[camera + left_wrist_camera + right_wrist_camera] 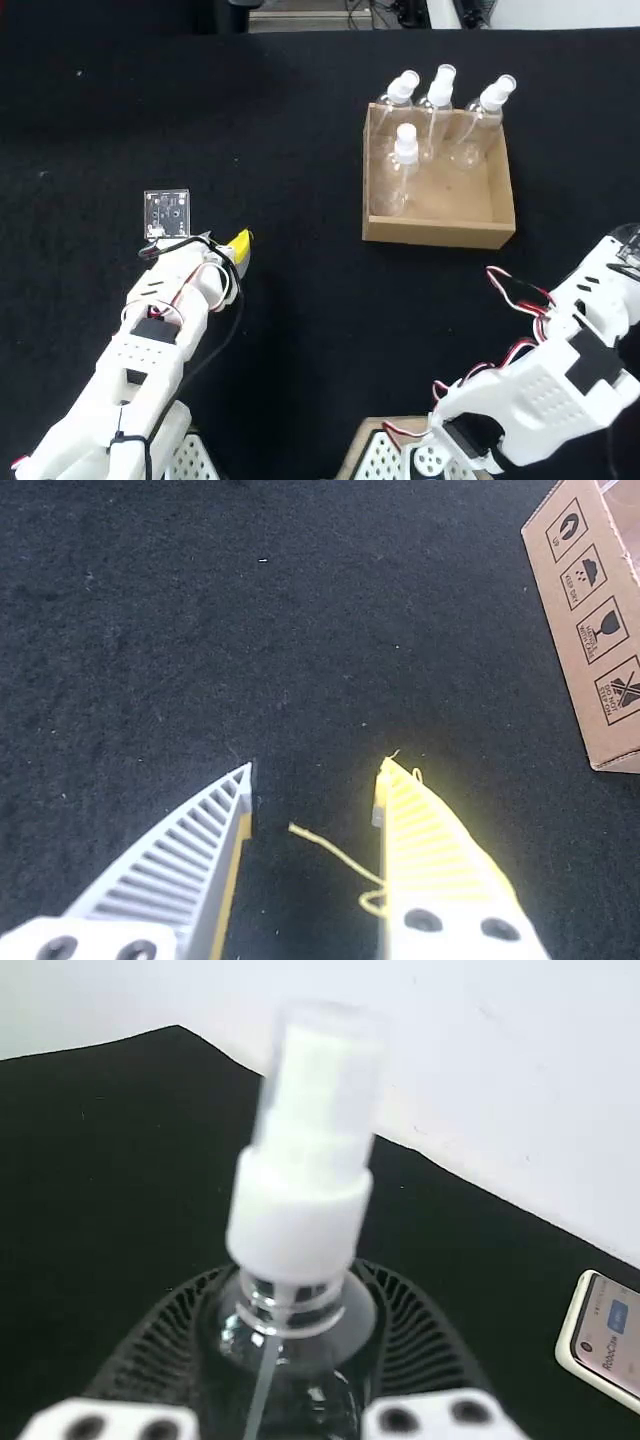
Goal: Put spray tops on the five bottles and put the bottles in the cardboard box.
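Note:
The cardboard box (440,232) stands right of the table's middle. In it are several clear bottles with white spray tops, such as one (400,165) at its front left and one (485,115) at its back right. My right gripper (622,255) is at the right edge of the table. It is shut on a clear bottle (300,1330) that stands upright between the black fingers (160,1345), with a white spray top (305,1185) fitted on it. My left gripper (315,780) hovers open over bare cloth, left of the box's corner (600,630), with nothing between its fingers.
A small clear square camera board is mounted on my left gripper (232,255). A phone (605,1330) lies on the black cloth near the table's edge in the right wrist view. Black cloth covers the table.

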`<state>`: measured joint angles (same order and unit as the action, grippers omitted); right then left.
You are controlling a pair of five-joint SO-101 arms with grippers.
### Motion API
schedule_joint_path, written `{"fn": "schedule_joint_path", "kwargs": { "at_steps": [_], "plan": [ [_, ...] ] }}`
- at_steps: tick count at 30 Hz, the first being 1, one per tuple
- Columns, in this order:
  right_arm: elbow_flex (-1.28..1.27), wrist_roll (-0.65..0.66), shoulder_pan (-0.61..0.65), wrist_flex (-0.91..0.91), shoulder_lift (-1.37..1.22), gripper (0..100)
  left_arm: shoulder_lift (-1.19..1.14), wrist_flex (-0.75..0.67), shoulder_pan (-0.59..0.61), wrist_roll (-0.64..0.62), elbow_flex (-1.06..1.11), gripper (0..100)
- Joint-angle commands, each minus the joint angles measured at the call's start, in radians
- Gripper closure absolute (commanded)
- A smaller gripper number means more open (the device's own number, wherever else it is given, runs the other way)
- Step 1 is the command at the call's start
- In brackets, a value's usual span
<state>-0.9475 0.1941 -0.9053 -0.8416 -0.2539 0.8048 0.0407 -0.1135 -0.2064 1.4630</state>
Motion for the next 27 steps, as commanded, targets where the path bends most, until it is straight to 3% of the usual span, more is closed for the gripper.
{"fn": "schedule_joint_path", "kwargs": {
  "at_steps": [1, 8, 12, 15, 19, 27],
  "plan": [
    [0.027, -0.002, 0.009, 0.006, 0.041, 98.8, 0.020, -0.020, -0.007, 0.005, -0.008, 80],
    [-0.116, -0.002, 0.072, 0.071, 0.358, 98.8, 0.020, -0.020, -0.007, 0.005, -0.008, 80],
    [-0.091, -0.015, 0.146, 0.368, 0.602, 98.8, 0.020, -0.020, -0.007, 0.005, -0.002, 80],
    [-0.027, -0.103, 0.196, 0.598, 0.757, 98.8, 0.020, -0.021, -0.007, 0.005, -0.001, 80],
    [0.031, -0.163, 0.310, 0.795, 0.875, 98.7, 0.020, -0.021, -0.007, 0.005, -0.001, 80],
    [0.031, -0.163, 0.529, 0.822, 0.883, 98.7, 0.020, -0.021, -0.007, 0.006, -0.001, 80]
  ]
}}
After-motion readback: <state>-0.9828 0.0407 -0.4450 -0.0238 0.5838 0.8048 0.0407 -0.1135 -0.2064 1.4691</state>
